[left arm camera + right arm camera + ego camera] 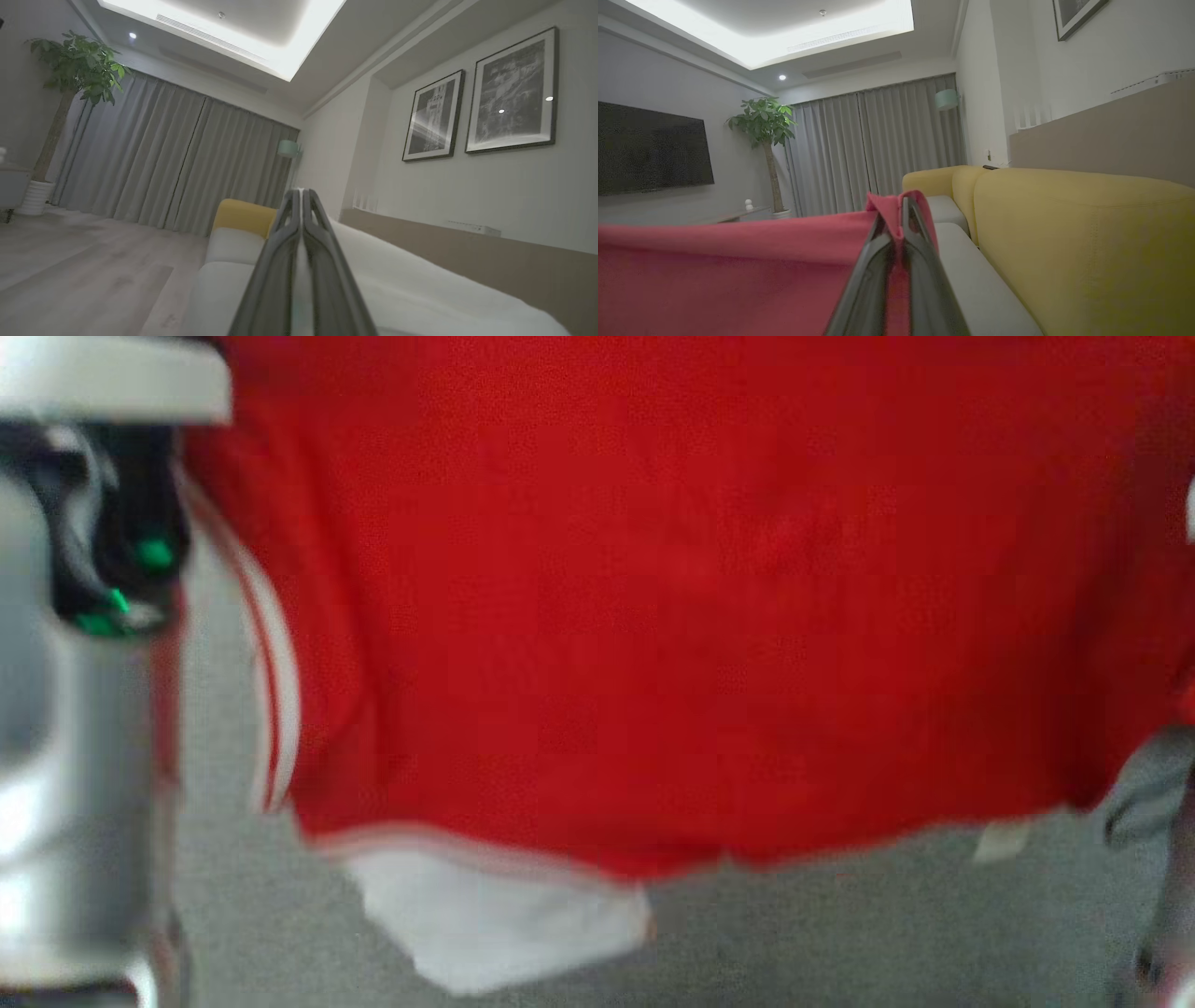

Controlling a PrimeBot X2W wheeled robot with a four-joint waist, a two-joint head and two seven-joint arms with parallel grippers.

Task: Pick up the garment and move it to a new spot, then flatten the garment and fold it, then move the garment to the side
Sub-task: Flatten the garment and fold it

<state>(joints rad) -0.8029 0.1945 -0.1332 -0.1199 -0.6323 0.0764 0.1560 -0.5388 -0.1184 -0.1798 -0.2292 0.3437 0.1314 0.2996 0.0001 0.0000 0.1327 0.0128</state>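
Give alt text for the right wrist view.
Right tool shut on a fold of the red garment, which stretches away left. Yellow sofa to the right; grey curtains and potted plant behind.

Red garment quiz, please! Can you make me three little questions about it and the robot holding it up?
1. True or false: the right jaws are shut on the red garment.
2. In the right wrist view, what colour is the back of the sofa beside the garment? A yellow, B blue, C green.
3. Fill the gap: in the head view, the patch hanging at the garment's lower edge is ____.

Key: 1 true; 2 A; 3 white.
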